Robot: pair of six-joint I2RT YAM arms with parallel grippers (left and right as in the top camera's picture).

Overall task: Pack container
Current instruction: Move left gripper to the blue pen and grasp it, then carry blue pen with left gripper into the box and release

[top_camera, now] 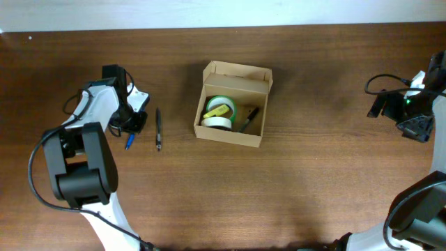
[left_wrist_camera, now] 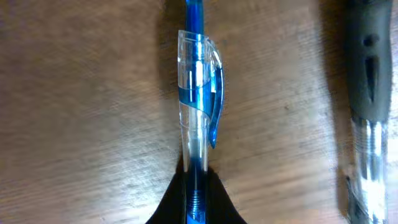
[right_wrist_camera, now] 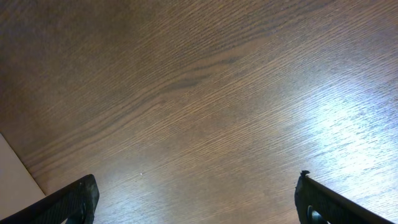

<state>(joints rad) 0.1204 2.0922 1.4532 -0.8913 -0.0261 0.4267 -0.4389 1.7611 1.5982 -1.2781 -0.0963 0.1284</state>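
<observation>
Container: mid-table, flap lid up. Holds green tape roll, white tape roll, black pen (plus an unidentified yellow item). Left gripper: pinching blue pen on table. Right gripper: fingers wide, empty.

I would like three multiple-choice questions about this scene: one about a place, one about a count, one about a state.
1. Where is the blue pen relative to the box? A inside it; B left of it, on the table; C right of it.
2. How many pens lie outside the box? A one; B two; C four.
3. The box lid is: A open; B shut; C torn off.
Answers: B, it lies at the left gripper; B, blue pen and dark pen; A, the flap stands up.
</observation>
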